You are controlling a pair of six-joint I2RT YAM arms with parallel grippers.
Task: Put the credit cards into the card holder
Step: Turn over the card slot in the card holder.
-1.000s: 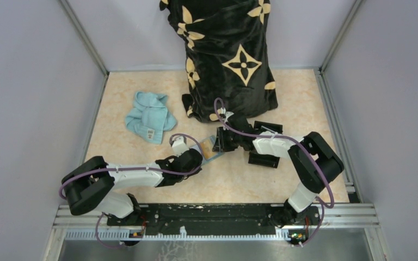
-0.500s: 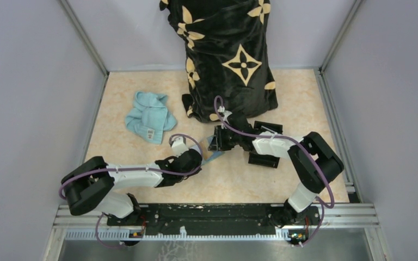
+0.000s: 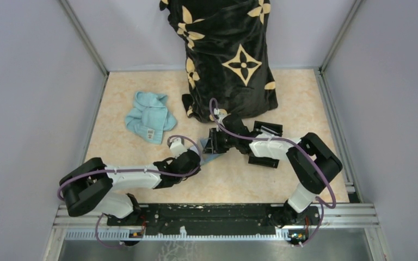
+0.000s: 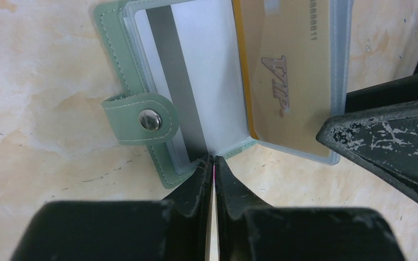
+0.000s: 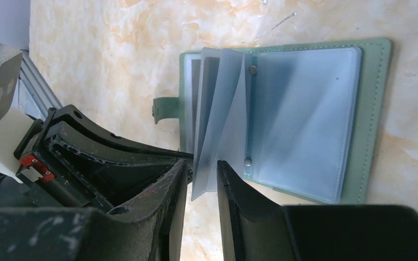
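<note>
The sage-green card holder lies open on the table, its clear sleeves fanned up. A pale silvery credit card sits in one sleeve and a tan-orange card marked VIP in the sleeve beside it. My left gripper is shut, its tips pinching the holder's near edge. My right gripper stands partly open, and the corner of the raised sleeves sits between its fingers with a gap on one side. From above, both grippers meet over the holder.
A light blue cloth lies at the left. A tall black bag with tan flower prints stands at the back. Black box parts lie under the right arm. Grey walls close in both sides.
My right gripper has shifted a little left and up, over the holder. The left arm has edged slightly with it. Neither gripper's opening has changed.
</note>
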